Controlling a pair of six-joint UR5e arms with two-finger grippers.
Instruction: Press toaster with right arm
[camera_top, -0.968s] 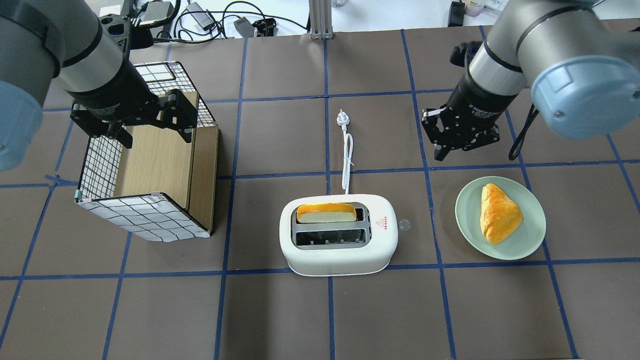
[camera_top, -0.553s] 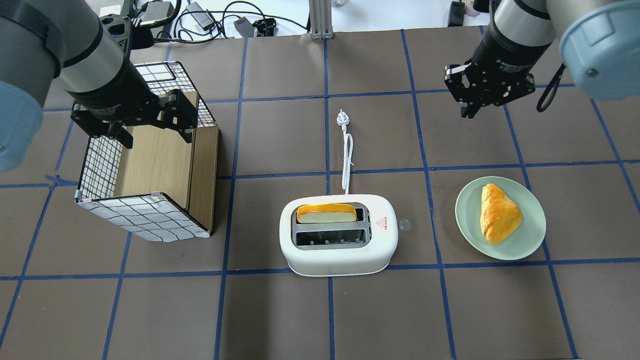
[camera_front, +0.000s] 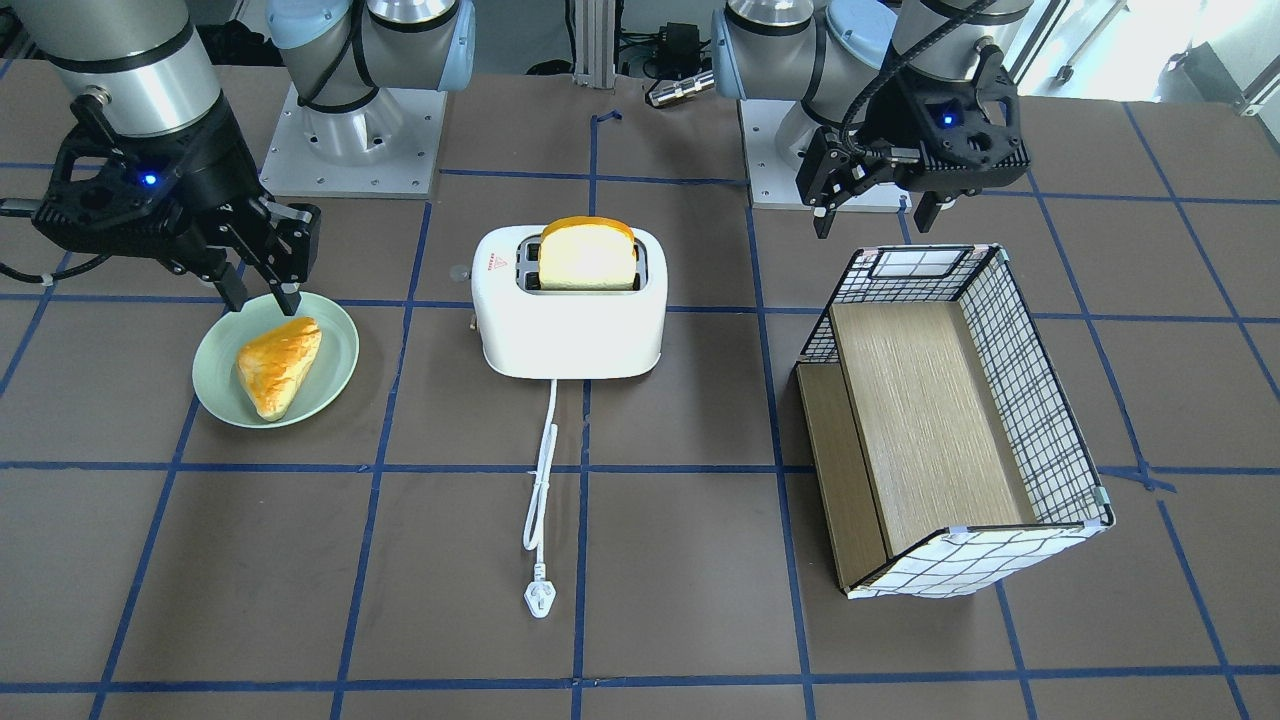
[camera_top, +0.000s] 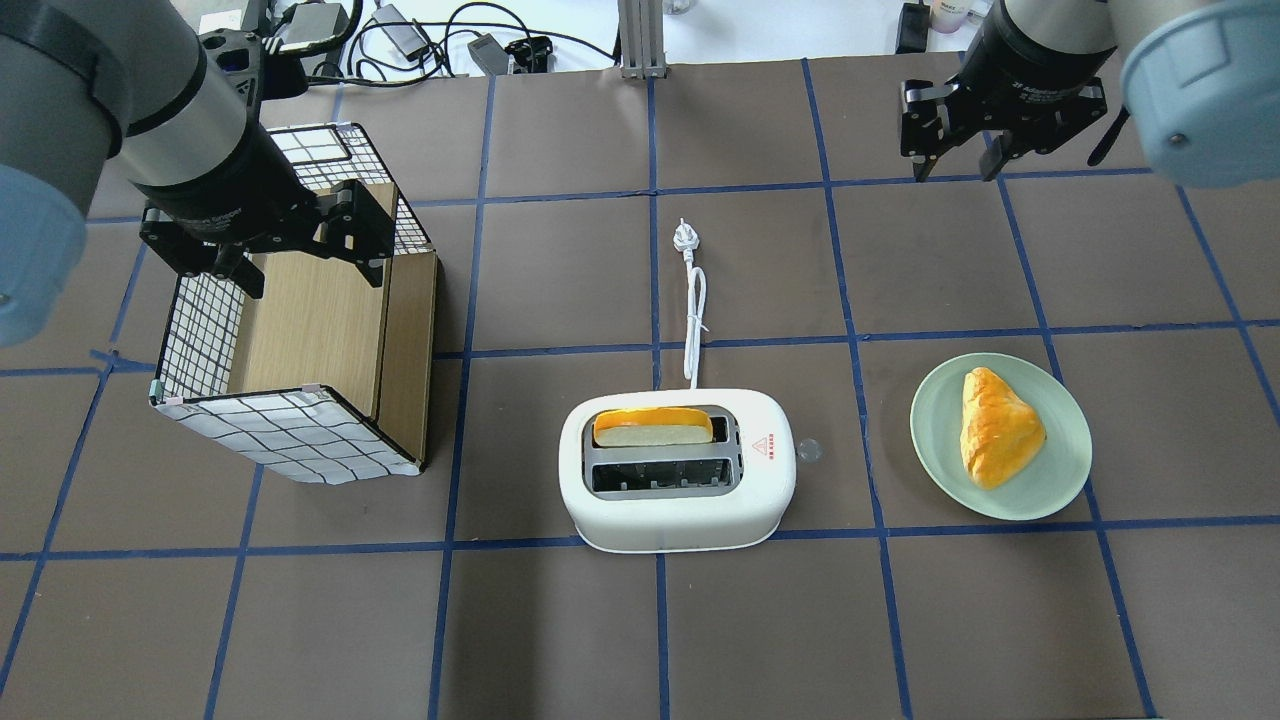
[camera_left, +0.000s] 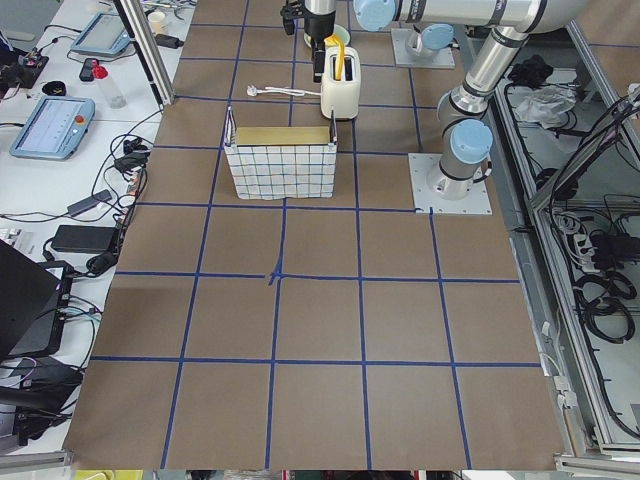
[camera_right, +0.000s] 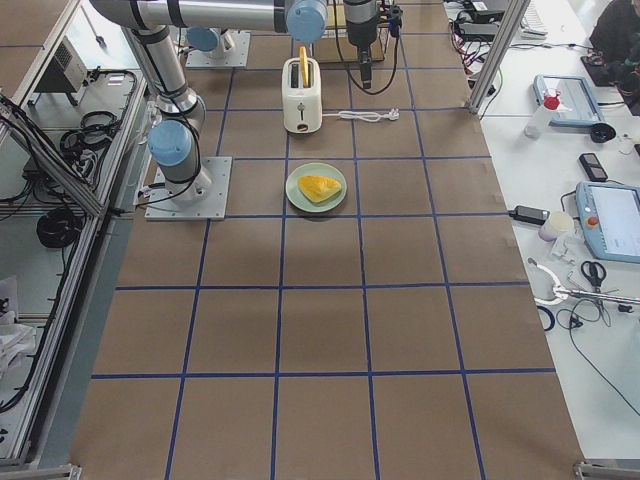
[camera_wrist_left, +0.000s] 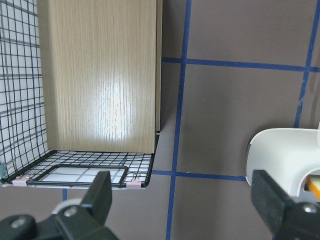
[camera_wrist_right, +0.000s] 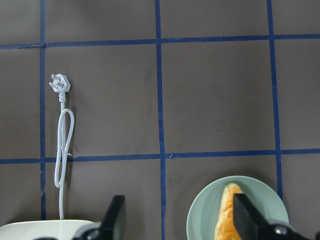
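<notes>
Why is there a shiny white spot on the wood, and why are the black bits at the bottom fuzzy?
Left wrist view: light bounces off the wooden board, making glare; the left pincer's fingers sit too near the lens, so they blur. Right wrist view: the right pincer's fingers are soft too, while the plug is sharp. Front-facing view: the toaster looks washed-out white.

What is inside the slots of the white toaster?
One bread slice stands in the toaster, in the slot farther from the robot; its lower part is hidden. The other slot shows only grey wire guides.
</notes>
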